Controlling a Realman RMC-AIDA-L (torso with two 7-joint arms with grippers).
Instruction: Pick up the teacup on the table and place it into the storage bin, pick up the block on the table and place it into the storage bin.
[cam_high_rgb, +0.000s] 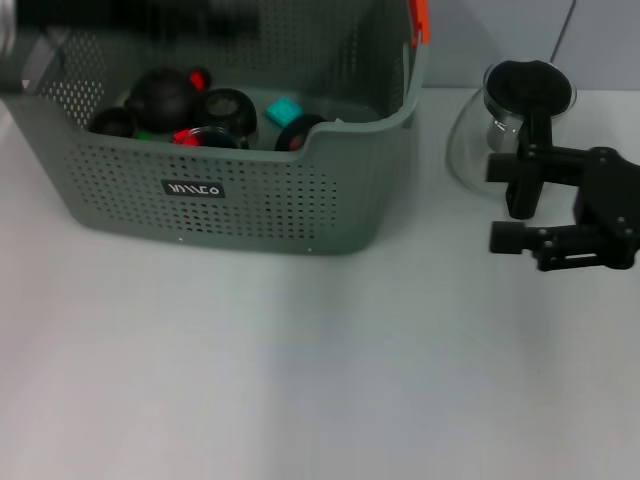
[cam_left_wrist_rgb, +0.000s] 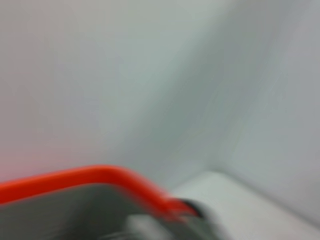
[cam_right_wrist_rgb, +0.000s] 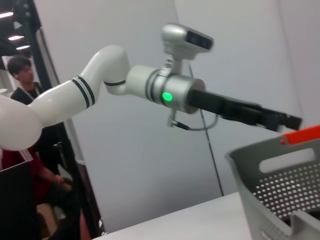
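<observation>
Grey-green perforated storage bin (cam_high_rgb: 250, 200) with orange clips (cam_high_rgb: 420, 20); white table (cam_high_rgb: 320, 380).

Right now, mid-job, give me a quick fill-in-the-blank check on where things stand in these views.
1. The storage bin stands on the robot's ____ side of the table.
2. The right gripper is beside the glass pitcher, whose lid is ____.
3. The handle clip on the bin's rim is ____.
4. The teal block lies ____ the bin.

Missing words: left; black; orange; inside

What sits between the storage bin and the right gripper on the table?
Head view: the glass pitcher stands between the storage bin and the right gripper, close against the gripper; otherwise bare table.
</observation>
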